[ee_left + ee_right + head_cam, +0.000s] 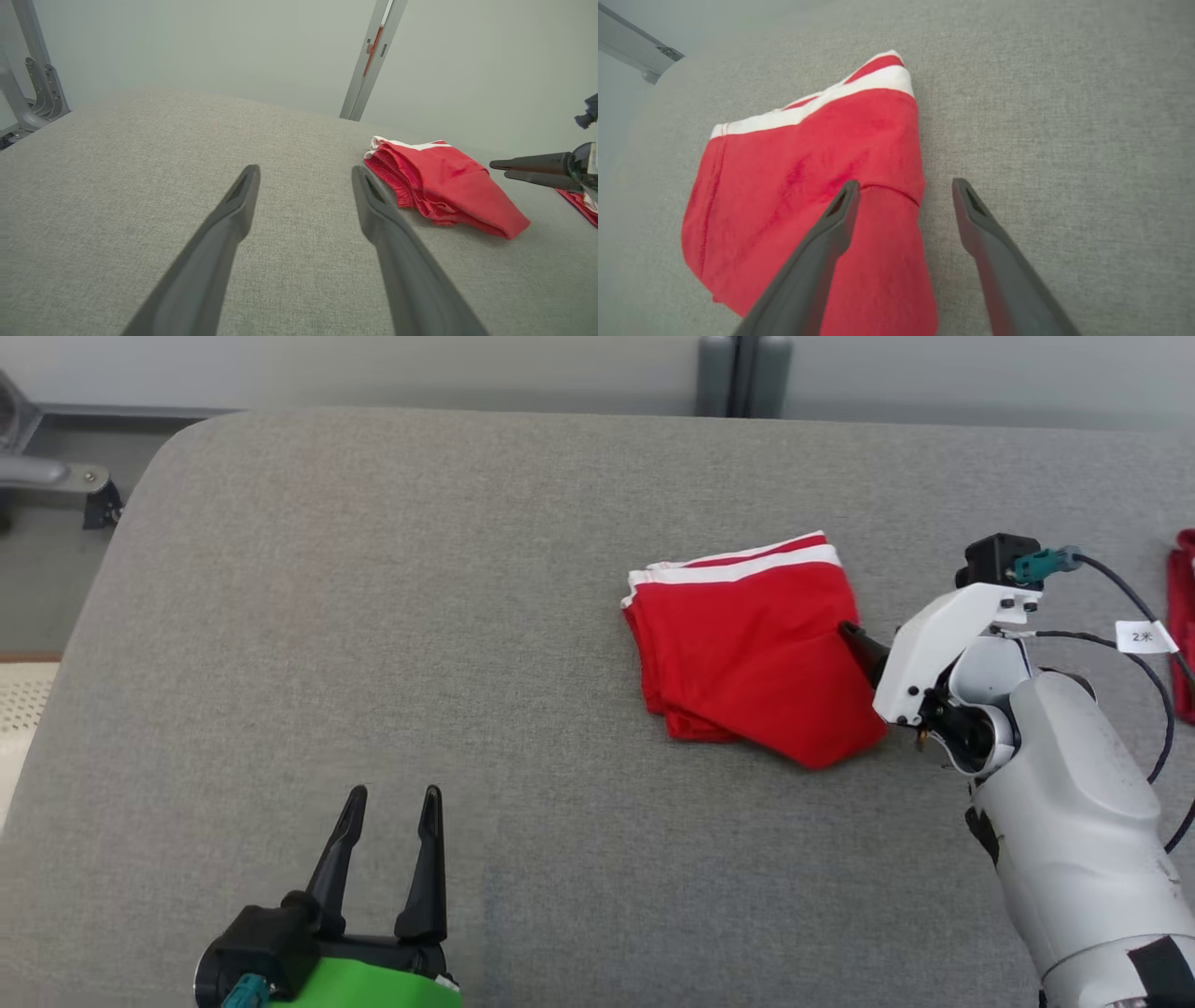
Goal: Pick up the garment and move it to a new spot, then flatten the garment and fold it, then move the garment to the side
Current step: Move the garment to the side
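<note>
Garment point(747, 649) lying on table point(373, 616), right of centre.
Right gripper point(906, 183) hovering at its right edge; left gripper point(394, 793) well apart, front-left.

matt red cloth garment point(747, 653), rough grey upholstery point(373, 616)

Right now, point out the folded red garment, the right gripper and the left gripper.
folded red garment point(747, 653): head view, middle of its top red layer.
right gripper point(906, 183): right wrist view, midway between its open fingertips.
left gripper point(394, 791): head view, midway between its open fingertips.
</note>
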You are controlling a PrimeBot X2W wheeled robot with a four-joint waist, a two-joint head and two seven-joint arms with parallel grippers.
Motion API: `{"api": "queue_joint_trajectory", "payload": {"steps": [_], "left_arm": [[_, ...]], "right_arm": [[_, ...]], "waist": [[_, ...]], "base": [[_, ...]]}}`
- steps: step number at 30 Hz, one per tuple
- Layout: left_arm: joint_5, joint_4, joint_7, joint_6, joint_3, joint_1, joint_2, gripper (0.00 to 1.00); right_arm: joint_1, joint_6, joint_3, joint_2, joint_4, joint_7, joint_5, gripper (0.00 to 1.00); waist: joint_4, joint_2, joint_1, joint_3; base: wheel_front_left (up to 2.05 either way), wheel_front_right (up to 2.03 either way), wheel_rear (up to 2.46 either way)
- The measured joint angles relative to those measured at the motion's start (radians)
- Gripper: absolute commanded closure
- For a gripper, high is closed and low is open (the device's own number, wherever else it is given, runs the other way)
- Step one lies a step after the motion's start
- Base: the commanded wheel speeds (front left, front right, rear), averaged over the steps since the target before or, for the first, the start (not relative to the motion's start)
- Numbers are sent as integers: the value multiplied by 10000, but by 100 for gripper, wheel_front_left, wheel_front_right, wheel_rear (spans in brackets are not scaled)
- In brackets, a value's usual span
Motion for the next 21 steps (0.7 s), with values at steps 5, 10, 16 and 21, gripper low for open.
{"api": "queue_joint_trajectory", "payload": {"steps": [5,10,16,21], "left_arm": [[-54,25,0,4,-71,-178,2,0],[-144,-52,0,71,-8,-315,4,0],[88,-159,0,8,198,-392,-4,0],[257,-332,-2,-77,539,-502,-4,0]], "right_arm": [[-532,0,-752,140,1231,71,-443,0],[-1104,0,-750,416,1597,-171,69,100],[-1349,0,255,491,1041,-667,631,100],[-1683,-2,857,-46,-167,-562,880,100]], "waist": [[569,0,0,371],[730,0,0,742],[139,0,0,976],[-786,0,0,1101]], "base": [[0,0,0],[0,0,0],[0,0,0],[0,0,0]]}}
